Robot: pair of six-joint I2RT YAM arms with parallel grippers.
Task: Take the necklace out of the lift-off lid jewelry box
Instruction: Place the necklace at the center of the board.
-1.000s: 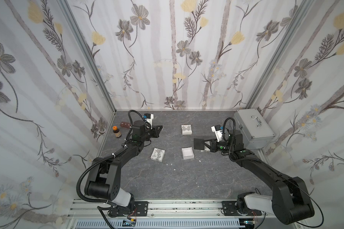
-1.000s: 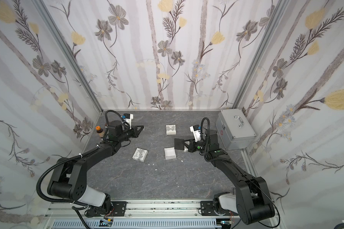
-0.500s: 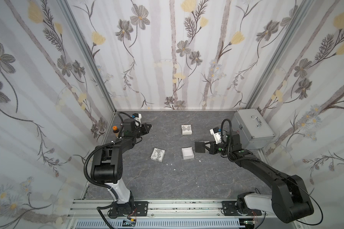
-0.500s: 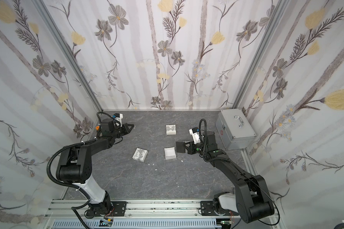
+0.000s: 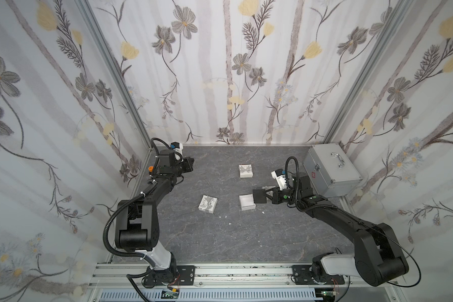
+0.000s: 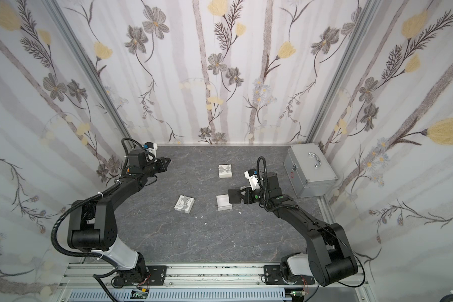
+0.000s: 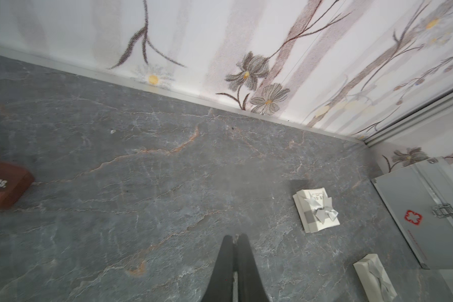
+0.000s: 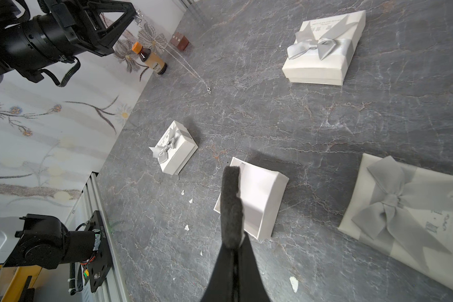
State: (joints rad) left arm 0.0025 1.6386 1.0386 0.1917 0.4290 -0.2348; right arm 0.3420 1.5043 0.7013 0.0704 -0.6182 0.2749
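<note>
Your left gripper (image 8: 134, 11) is closed on the necklace (image 8: 188, 68). In the right wrist view the thin chain hangs from its tips and slants down toward the table (image 5: 220, 248). I cannot tell if its low end touches the surface. In the left wrist view the two fingers (image 7: 226, 261) stand together. In both top views this gripper is near the back left corner, close to the bottle (image 8: 149, 58) with the orange cap and the brown block (image 8: 179, 41).

Your right gripper (image 8: 234, 244) is clamped on a black foam pad (image 8: 230, 198), which it holds on edge at one wall of the open box (image 8: 262, 198). Inside this box you see only its white floor and walls. The lid (image 8: 173, 149) with a grey bow lies apart from it, on the side of the left arm. A closed white box (image 5: 245, 171) with a bow stands farther back. A bigger bowed box (image 8: 403, 217) lies near the open one, below the right wrist. The silver case (image 5: 330, 170) is closed at the back right.
</note>
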